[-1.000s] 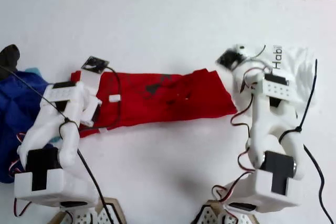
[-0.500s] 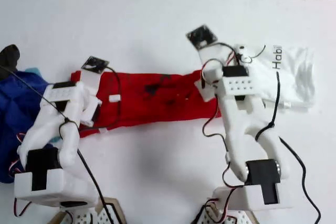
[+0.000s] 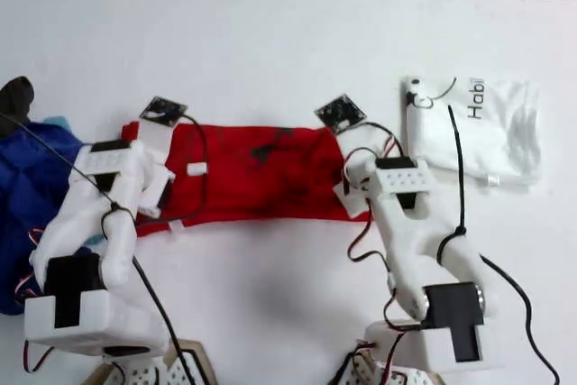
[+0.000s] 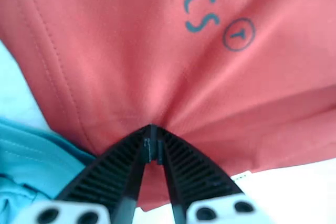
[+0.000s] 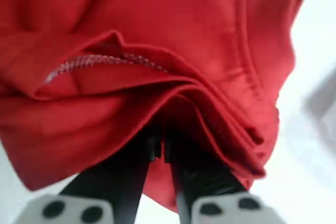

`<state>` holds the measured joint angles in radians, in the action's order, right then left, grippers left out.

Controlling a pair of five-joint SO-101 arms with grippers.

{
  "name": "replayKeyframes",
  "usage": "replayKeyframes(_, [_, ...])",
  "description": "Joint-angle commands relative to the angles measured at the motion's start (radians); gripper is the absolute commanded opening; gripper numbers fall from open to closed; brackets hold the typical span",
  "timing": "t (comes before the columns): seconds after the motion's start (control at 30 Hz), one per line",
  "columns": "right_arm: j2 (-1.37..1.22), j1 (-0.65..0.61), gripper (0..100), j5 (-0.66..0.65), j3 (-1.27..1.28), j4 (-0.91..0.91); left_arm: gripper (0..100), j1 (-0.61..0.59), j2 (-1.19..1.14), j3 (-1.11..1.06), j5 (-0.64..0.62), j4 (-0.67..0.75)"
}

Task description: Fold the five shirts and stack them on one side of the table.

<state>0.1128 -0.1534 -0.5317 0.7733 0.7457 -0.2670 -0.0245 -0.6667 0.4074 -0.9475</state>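
1. Nearest, the two arms rise from their bases at the near edge of the desk (image 3: 270, 295). They lean out over the red shirt (image 3: 261, 173), which lies as a long band across the middle.
2. The left end effector (image 4: 151, 142) is closed tight on the shirt's left end. The cloth puckers into creases at its tips, so it has a real pinch of fabric.
3. The right end effector (image 5: 160, 142) is likewise closed. It is clamped over several stacked layers at the shirt's right end, where a hem and a line of stitching bunch together.
4. As a judgement, the shirt is a light, limp knit that holds no shape. It will drape from any pinch and probably slides easily on the smooth desk. It is best held at an edge or corner, through all the layers at once. A hold on the top layer alone would likely let the fold fall open.
5. At the desk's left edge a blue shirt (image 3: 27, 196) sits in a heap. A turquoise garment (image 4: 31, 150) beside it touches the red shirt's left end.
6. Farther back on the right, a white shirt (image 3: 491, 128) lies as a compact folded rectangle, just apart from the red one.
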Motion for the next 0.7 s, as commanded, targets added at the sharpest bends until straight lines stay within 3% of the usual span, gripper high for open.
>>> replayKeyframes(0.0, [0.101, -0.012, 2.0, -0.014, -0.028, -0.007, 3, -0.003, 0.012, -0.002, -0.005, 0.021])
replayKeyframes(0.4, [0.257, -0.134, 2.0, -0.012, -0.052, 0.222, 3, -0.003, 0.012, -0.002, -0.005, 0.021])
replayKeyframes(0.67, [0.163, -0.170, 2.0, -0.012, -0.057, 0.067, 3, -0.003, 0.012, -0.002, -0.005, 0.021])
